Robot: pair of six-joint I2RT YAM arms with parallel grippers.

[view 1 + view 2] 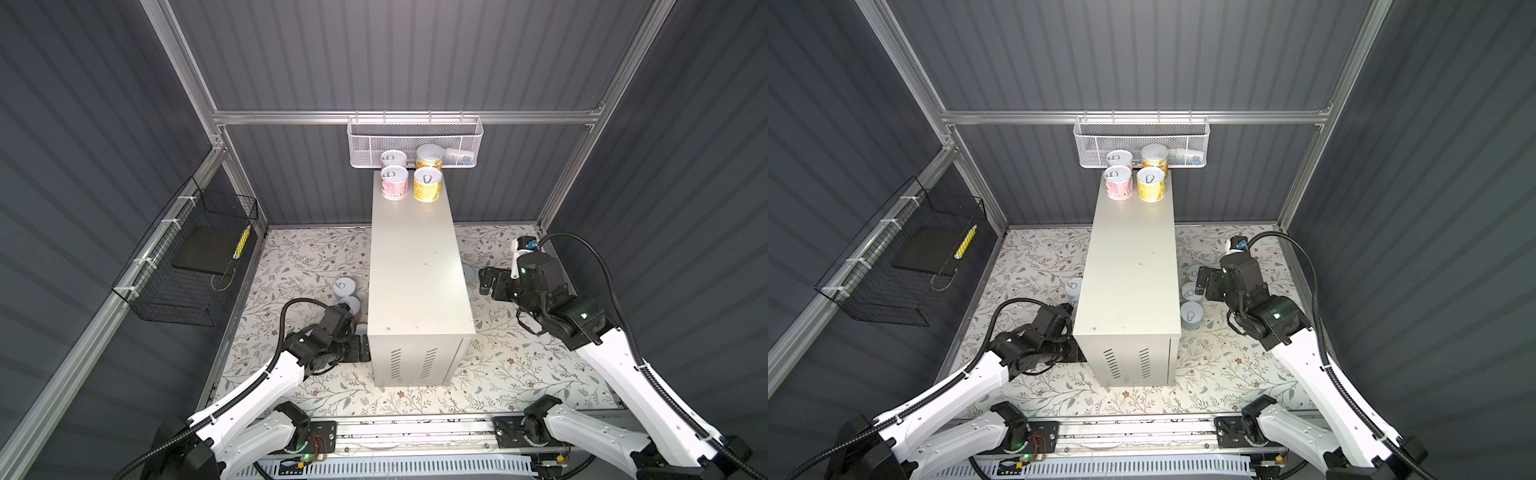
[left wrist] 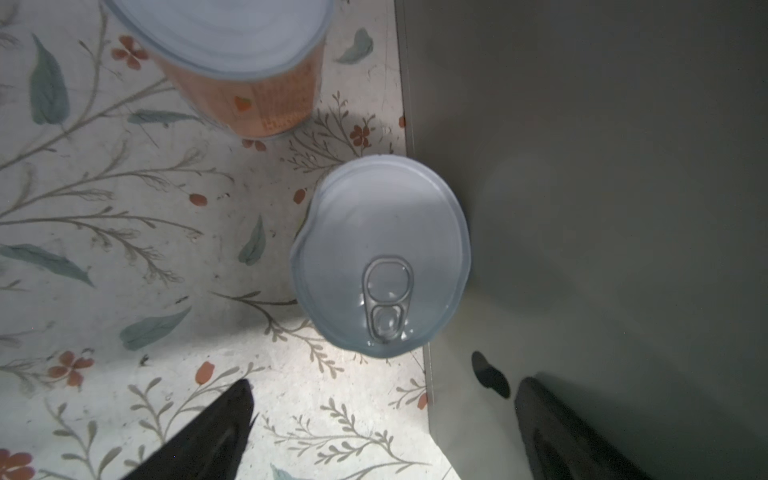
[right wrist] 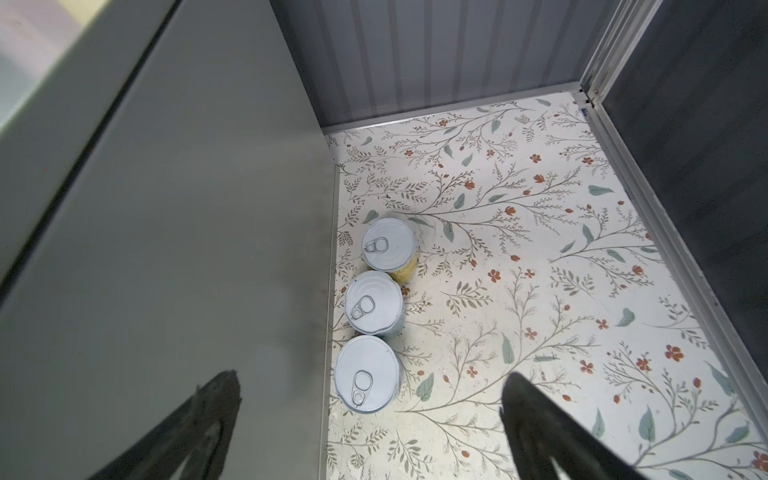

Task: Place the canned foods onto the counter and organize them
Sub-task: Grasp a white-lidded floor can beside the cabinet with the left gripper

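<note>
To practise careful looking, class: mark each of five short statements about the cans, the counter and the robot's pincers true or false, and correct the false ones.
1. Four cans stand on the counter. True.
2. Those four lie on their sides. False: they stand upright, lids up.
3. Three other cans stand in a row on the floor beside the counter. True.
4. The right pincer grips a can. False: it is open and holds nothing.
5. The white basket sits on the floor. False: it hangs on the back rail.
</note>
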